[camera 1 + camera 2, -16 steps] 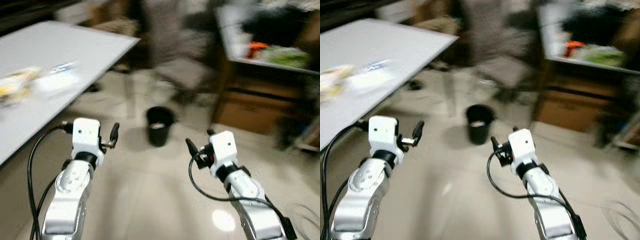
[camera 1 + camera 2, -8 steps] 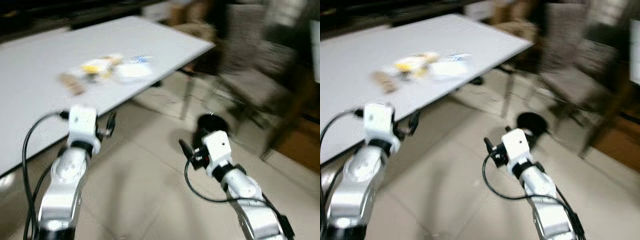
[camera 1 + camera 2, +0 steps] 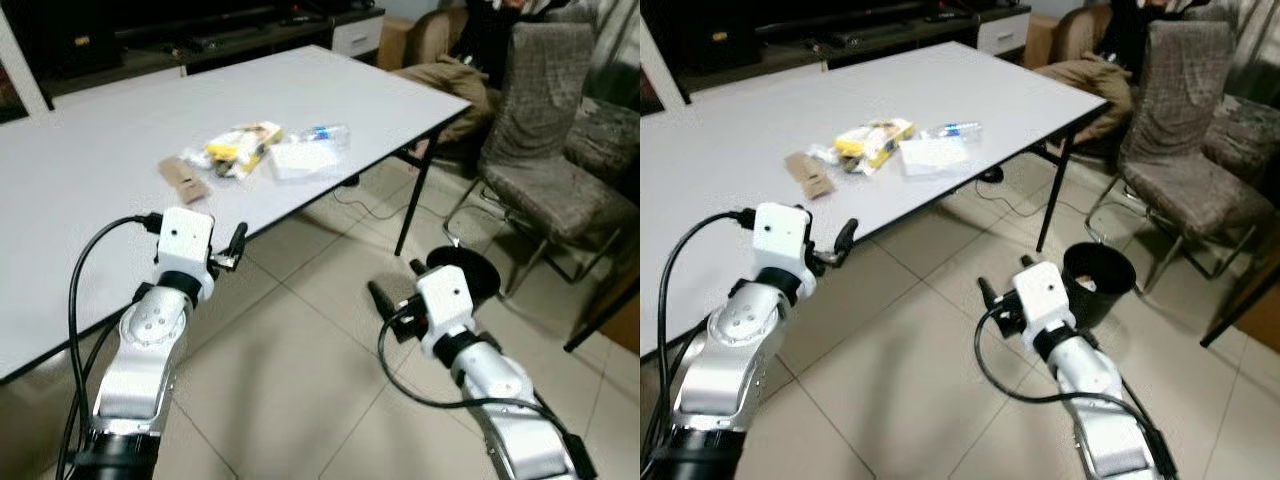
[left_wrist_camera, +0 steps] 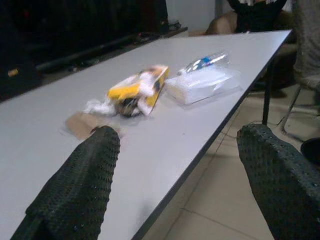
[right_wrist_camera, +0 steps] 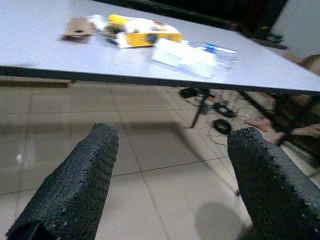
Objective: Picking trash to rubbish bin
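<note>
Up at eleven o'clock on the white table [image 3: 90,150] I see the trash: yellow packet [image 3: 242,145], clear wrapper [image 3: 305,155], brown scrap [image 3: 185,180]. At two o'clock, the black bin [image 3: 1098,283] stands on the floor. Left gripper [image 4: 175,165] and right gripper [image 5: 170,175] both gape wide, empty.

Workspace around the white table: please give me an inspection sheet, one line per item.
Surface: white table, tiled floor below.
Job's things: yellow wrapper, cardboard scrap, clear bag, bottle on table; black bin on floor.
Clutter: nothing seen.
Grippers: left gripper open, at table edge; right gripper open, over floor; both empty.
Cables: black cords on both arms; wires under table.
Surroundings: chair, seated person behind, dark cabinet.
</note>
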### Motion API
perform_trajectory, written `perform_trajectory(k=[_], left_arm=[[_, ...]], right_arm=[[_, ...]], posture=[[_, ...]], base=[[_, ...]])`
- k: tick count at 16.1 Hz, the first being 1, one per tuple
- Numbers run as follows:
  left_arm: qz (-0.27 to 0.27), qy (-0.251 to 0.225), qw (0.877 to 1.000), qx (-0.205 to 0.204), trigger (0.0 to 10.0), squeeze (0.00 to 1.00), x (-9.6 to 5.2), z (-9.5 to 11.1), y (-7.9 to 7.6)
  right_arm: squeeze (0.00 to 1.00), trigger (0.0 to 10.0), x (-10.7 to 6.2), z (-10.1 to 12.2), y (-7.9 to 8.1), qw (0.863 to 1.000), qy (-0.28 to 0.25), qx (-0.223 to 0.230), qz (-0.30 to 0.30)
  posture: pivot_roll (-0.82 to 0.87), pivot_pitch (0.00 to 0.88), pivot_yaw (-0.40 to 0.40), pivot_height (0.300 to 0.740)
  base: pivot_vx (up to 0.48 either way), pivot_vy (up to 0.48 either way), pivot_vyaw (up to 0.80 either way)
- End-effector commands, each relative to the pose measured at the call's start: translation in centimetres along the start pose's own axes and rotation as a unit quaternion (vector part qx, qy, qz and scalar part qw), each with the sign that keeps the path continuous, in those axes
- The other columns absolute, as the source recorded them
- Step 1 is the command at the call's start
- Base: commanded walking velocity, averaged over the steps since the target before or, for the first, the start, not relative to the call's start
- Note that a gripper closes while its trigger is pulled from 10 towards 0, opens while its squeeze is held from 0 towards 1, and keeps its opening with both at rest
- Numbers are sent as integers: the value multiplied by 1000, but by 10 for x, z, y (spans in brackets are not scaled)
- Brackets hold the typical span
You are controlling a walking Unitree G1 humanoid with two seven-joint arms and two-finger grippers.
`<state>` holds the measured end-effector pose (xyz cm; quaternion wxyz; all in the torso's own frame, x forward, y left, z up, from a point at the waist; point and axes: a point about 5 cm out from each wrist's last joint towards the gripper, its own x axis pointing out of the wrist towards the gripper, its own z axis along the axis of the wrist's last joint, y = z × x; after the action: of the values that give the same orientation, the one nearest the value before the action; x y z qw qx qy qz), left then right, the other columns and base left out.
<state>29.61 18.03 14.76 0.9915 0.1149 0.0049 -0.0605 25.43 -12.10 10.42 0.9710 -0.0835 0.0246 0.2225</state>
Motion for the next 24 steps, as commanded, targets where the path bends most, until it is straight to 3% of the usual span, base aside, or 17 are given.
perform_trajectory(k=[1,8,14,24], left_arm=[[-7,3,1000,1,10000,0,1,-1,-2],[-11,8,1000,-8,10000,0,4,-7,-6],[-2,24,998,-49,10000,0,-14,-18,-20],[-11,26,999,-42,10000,0,-16,-15,-25]], right_arm=[[0,10000,0,2,0,1000,-5,-4,1],[0,10000,1,3,0,1000,-6,-9,6],[0,10000,1,0,-3,1000,0,-5,-3],[0,10000,1,-1,-4,1000,1,-1,-7]], posture=[[-139,0,-43,740],[-131,0,-61,740],[-107,0,-104,740],[-109,0,-91,740]], base=[[240,0,0],[266,0,0],[297,0,0],[311,0,0]])
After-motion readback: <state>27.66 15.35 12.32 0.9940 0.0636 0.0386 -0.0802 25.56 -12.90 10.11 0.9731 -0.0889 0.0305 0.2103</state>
